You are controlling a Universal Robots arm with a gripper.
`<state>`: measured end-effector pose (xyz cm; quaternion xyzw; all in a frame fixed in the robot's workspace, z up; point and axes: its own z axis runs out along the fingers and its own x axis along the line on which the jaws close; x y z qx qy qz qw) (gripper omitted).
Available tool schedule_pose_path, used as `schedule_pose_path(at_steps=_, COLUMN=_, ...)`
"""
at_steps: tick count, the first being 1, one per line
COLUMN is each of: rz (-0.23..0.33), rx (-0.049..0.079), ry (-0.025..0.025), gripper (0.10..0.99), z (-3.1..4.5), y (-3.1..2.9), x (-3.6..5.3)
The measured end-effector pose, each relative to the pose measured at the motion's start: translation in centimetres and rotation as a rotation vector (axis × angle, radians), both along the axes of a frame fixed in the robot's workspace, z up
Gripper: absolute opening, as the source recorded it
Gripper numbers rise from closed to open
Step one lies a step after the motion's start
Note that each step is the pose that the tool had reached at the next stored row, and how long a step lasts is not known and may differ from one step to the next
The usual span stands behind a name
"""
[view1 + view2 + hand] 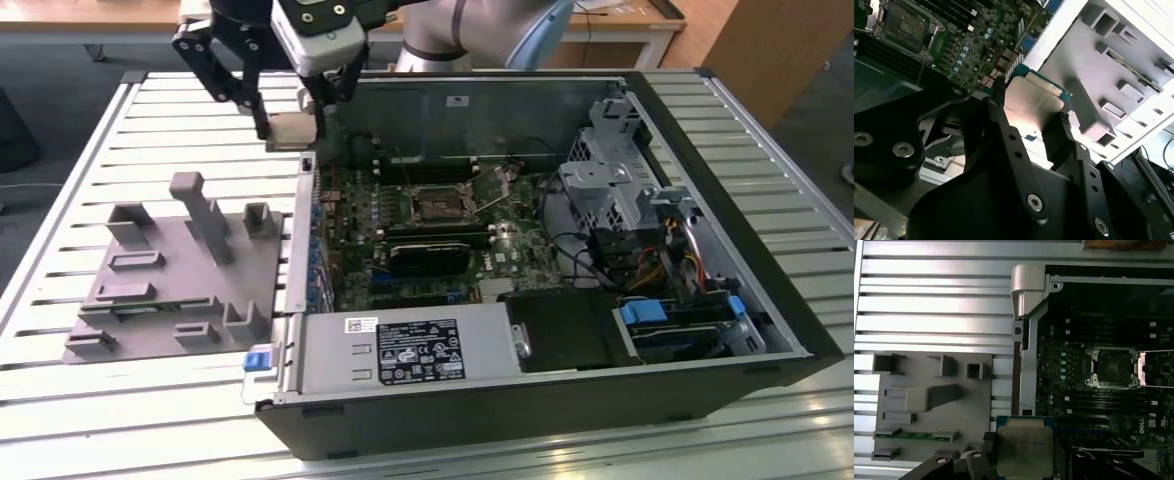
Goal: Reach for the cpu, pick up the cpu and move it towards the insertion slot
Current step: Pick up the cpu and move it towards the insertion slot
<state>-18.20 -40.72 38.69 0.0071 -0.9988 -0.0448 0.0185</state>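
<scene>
Claw point(1029, 117): closed on the cpu point(1024, 450), one black finger point(999, 125) on each of two opposite edges, the silvery face left uncovered. In both wrist views the chip sits level between the fingers and clear of any surface. The edge grip appears chosen to keep the underside free for seating; that is a judgement.

Position: in the exterior view the claw hangs above the case point(747, 200) at its far rim, on the side facing the grey tray point(174, 270), with the chip point(291, 130) carried high over that rim. The tray lies on the slatted worktop point(80, 150) just outside the case wall and carries no chip.

Beyond the claw, inside the case, the slot point(1114, 367) lies open, its black socket bare and its metal frame swung aside. Chip and slot are well apart.

Clearance: open air lies over the board between claw and slot. The drive cage point(607, 185) stands farther off, past the slot.
</scene>
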Motion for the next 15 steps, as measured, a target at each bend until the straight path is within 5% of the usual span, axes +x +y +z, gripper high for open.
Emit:
schedule_pose_path(at_steps=3, rz=0.0, rx=0.0, ry=-0.004, gripper=0.545, z=-0.03, y=0.0, x=0.89)
schedule_pose_path(at_steps=9, rz=-0.002, rx=0.0, ry=-0.0338, gripper=0.545, z=-0.1, y=0.01, x=1.88)
schedule_pose_path(at_steps=15, rz=-0.007, rx=0.001, ry=-0.0357, gripper=0.545, z=-0.33, y=0.14, x=3.22)
